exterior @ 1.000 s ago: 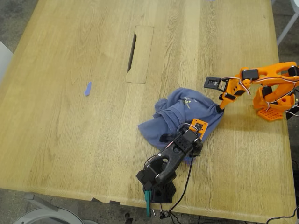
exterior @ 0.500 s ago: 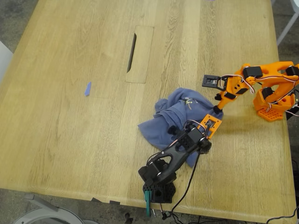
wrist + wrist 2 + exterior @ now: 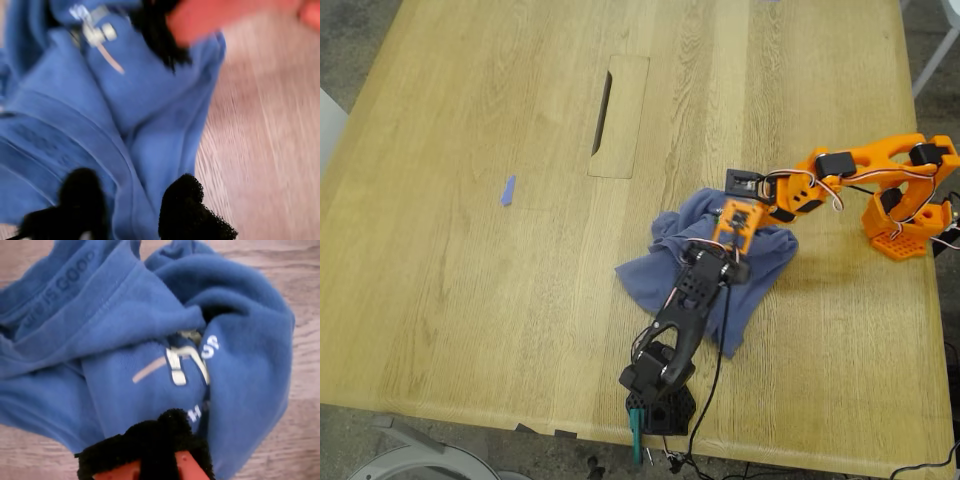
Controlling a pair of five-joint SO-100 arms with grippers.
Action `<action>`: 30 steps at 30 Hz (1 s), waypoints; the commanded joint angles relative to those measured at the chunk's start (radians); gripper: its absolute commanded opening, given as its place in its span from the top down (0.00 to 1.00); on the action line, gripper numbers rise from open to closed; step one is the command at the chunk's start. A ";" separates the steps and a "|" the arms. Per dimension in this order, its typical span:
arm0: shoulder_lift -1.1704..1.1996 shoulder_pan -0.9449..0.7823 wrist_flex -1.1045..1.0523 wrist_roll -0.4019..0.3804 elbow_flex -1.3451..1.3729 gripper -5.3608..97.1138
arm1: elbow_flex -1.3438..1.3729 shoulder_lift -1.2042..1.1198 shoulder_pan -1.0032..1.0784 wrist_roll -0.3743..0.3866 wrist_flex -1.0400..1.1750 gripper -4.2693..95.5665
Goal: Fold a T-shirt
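Observation:
The slate-blue T-shirt (image 3: 650,270) lies crumpled on the wooden table (image 3: 470,300), right of centre in the exterior view. Its pale chest print (image 3: 175,365) faces up among the folds. My first gripper (image 3: 738,222), on the black arm, reaches over the shirt from the near edge. In the first wrist view, a ridge of T-shirt (image 3: 150,100) runs between its two black pads (image 3: 185,210); the gripper (image 3: 132,205) is open over it. My second gripper (image 3: 760,212), on the orange arm, is shut, pads together (image 3: 145,450) against the T-shirt (image 3: 100,330). No cloth shows between them.
A small blue scrap (image 3: 507,190) lies far off at the exterior view's left. A dark slot (image 3: 603,112) in an inset panel sits behind the shirt. The orange base (image 3: 905,225) stands at the exterior view's right edge, the black base (image 3: 660,395) at the near edge.
My first gripper swung from the shirt's near right edge up over its middle. My second gripper moved from the shirt's right edge leftward onto the cloth, so the two now nearly meet.

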 commanded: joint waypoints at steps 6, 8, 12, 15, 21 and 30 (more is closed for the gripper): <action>0.054 -0.132 -0.301 -0.012 0.132 0.88 | -0.023 -0.002 0.017 -0.021 -0.081 0.96; 0.055 -0.149 -0.370 -0.017 0.195 0.88 | -0.005 -0.009 0.025 -0.021 -0.104 0.96; 0.054 -0.172 -0.492 -0.034 0.304 0.88 | 0.034 -0.031 0.029 -0.021 -0.155 0.96; 0.052 -0.186 -0.560 -0.041 0.377 0.88 | 0.095 -0.037 0.029 -0.018 -0.199 0.96; 0.034 -0.229 -0.666 -0.044 0.456 0.89 | 0.196 -0.063 0.028 -0.014 -0.296 0.96; 0.044 -0.318 -0.718 -0.037 0.554 0.90 | 0.325 -0.083 0.021 -0.008 -0.371 0.96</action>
